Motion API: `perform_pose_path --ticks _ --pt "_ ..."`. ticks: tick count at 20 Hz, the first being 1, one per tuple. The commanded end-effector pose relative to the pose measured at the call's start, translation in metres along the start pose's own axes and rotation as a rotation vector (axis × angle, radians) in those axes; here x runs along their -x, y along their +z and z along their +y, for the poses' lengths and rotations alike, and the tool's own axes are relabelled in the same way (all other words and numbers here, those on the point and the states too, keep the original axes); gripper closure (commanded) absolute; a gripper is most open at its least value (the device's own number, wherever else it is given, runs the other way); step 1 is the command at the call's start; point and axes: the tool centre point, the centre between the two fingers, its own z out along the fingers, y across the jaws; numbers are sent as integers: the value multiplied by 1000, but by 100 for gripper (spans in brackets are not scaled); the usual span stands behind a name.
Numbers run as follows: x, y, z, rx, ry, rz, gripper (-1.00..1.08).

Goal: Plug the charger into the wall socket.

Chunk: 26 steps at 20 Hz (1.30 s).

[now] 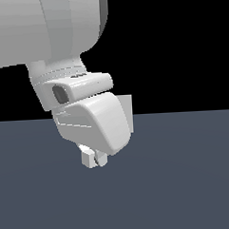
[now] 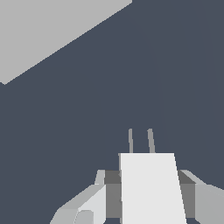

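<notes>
In the wrist view my gripper [image 2: 146,186] is shut on the charger [image 2: 151,192], an off-white block held between the grey fingers [image 2: 89,203]. Its two thin grey prongs [image 2: 140,141] point away from the hand over the dark floor. The wall socket [image 2: 48,30] shows as a pale grey plate, cut off by the frame and well apart from the prongs. In the exterior view the white hand hides most of the wall socket [image 1: 128,105], of which only a pale sliver shows. The gripper [image 1: 93,158] hangs just above the floor, and small off-white blocks show at its tip.
The dark blue-grey floor [image 1: 187,188] spreads around the hand. The arm's big white link [image 1: 40,30] fills the upper part of the exterior view's left and blocks what lies behind it.
</notes>
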Motion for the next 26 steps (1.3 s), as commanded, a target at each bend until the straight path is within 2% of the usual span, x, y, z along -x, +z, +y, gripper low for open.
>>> perform_pose_path --ticks 1,18,26 --pt "-3 -3 1 -15 -38 1 108" --pt "-39 -38 10 -168 -441 8 108" --pt "-53 -51 11 -226 -596 9 108"
